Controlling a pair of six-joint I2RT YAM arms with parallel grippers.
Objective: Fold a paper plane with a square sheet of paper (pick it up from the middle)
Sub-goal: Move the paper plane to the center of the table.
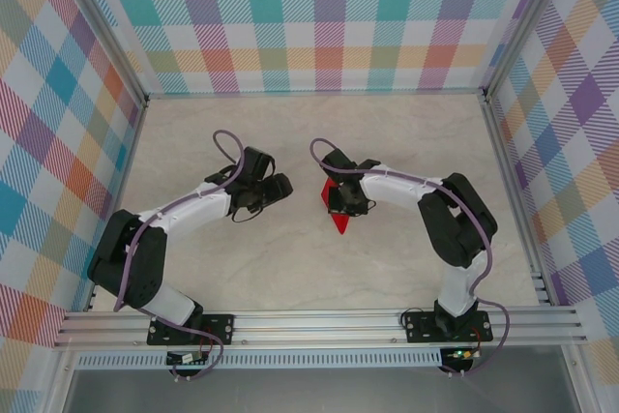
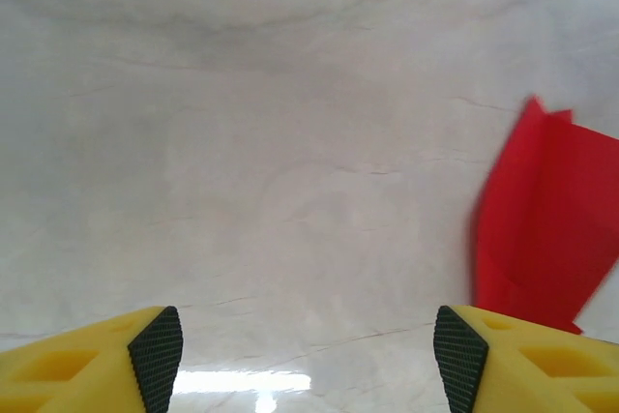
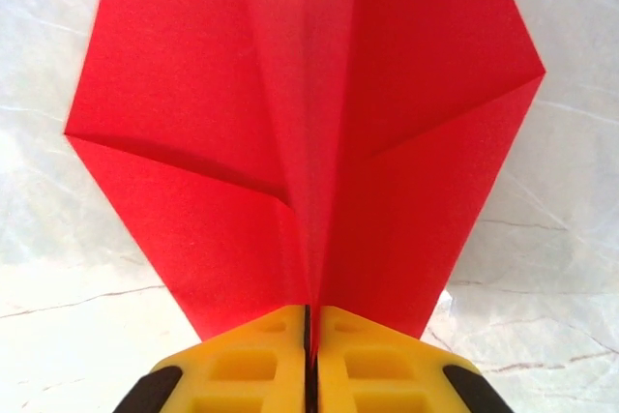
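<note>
right gripper (image 3: 311,336) is pinching the paper plane (image 3: 309,142) at its ridge; left gripper (image 2: 308,345) is gaping wide. the paper is looking flimsy, easily crushed.

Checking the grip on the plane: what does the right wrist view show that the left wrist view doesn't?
Right wrist: the right gripper shut on the paper plane at its centre ridge, wings spread either side. Left wrist: the left gripper open, nothing between its fingers, the plane at the picture's right edge. Both: red paper plane over the pale table.
</note>
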